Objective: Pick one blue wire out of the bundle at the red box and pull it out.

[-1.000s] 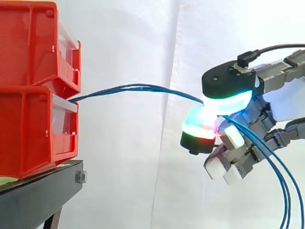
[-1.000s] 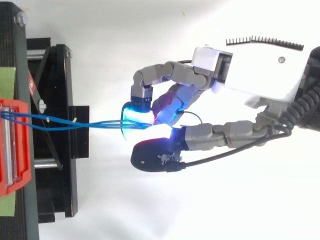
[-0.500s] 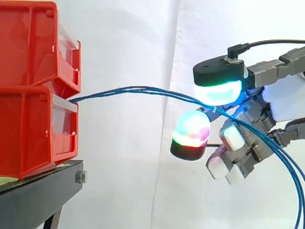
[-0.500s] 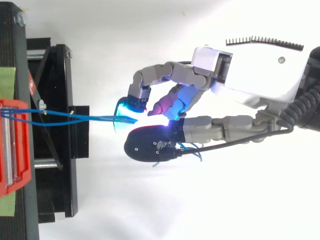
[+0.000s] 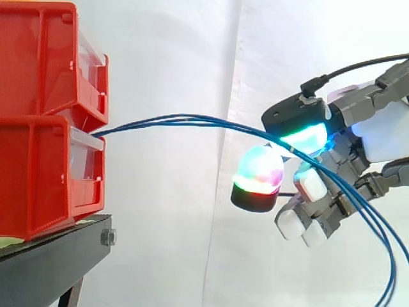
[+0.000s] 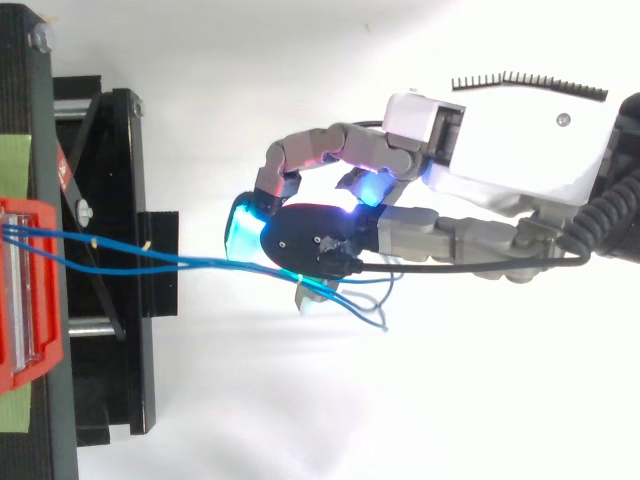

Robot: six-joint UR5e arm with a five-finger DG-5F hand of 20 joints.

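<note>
Bright, even light. Curtain (image 5: 172,64) near blown-out, soft fold shadow. Top view: glare round hand (image 6: 510,150). Fingertips (image 5: 257,174) glow cyan, green, red, tinting nearby wires (image 5: 192,119).

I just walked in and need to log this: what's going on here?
A robot hand with glowing fingertip pads has its fingers curled beside a bundle of thin blue wires. The wires run from the lower red plastic bin on the black stand, arc across to the hand and droop beyond it. Several pass by together; none looks singled out yet.
</note>
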